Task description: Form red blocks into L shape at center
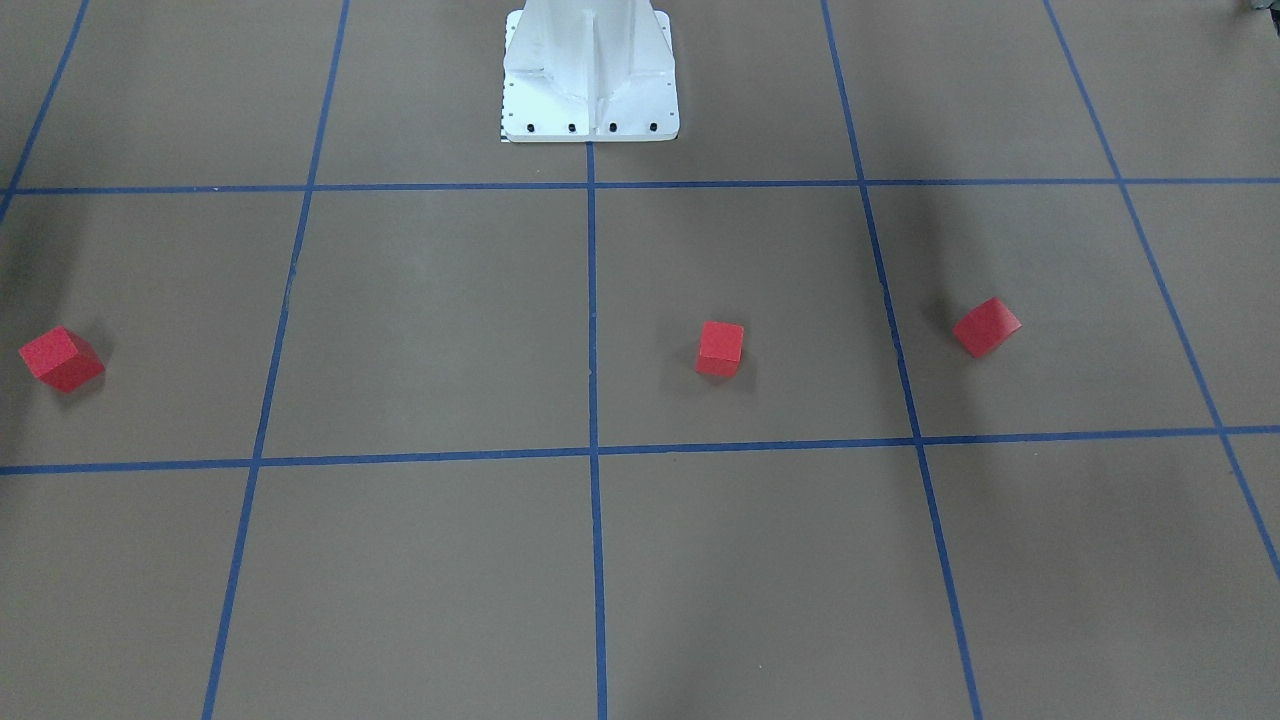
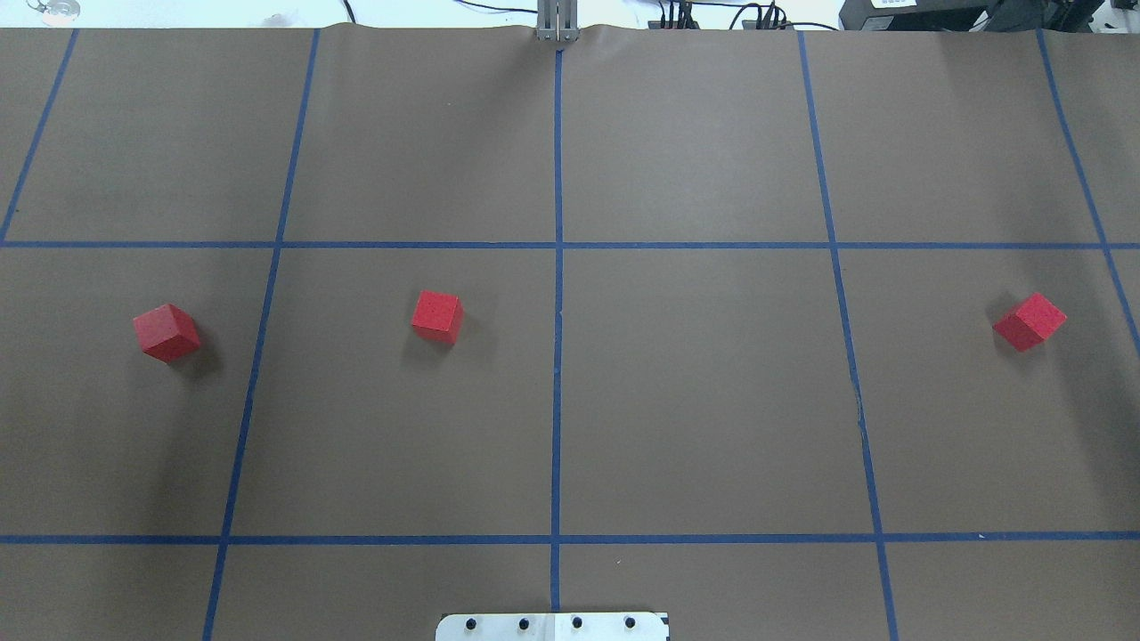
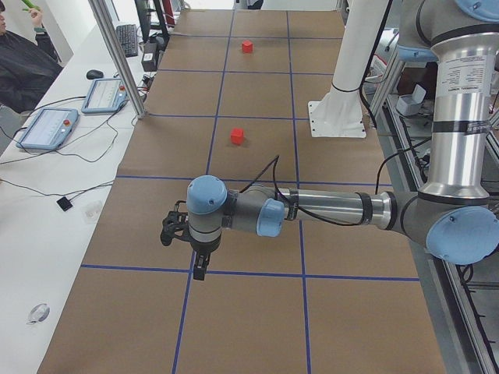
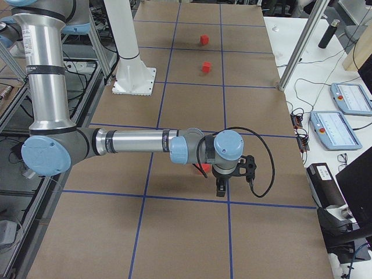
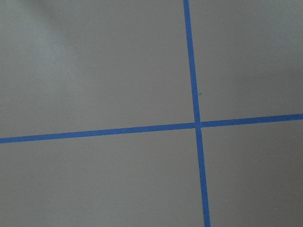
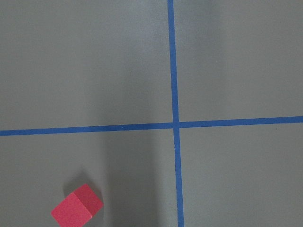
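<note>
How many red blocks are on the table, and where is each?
3 red blocks, seen from overhead: the left block at the far left, the middle block just left of the central tape line, the right block at the far right. None touch; none seems hidden.

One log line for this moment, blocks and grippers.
left block, middle block, right block: apart | L: unformed | left gripper, right gripper: state unclear

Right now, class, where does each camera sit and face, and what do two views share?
Front: across table, facing base; no arms.
Overhead: above, behind base; only its edge shows.
Left: left table end; left arm near.
Right: right end; right arm near.
Left wrist: down at tape; no body.
Right wrist: down at one block; no body.
Front and overhead share three blocks.
</note>
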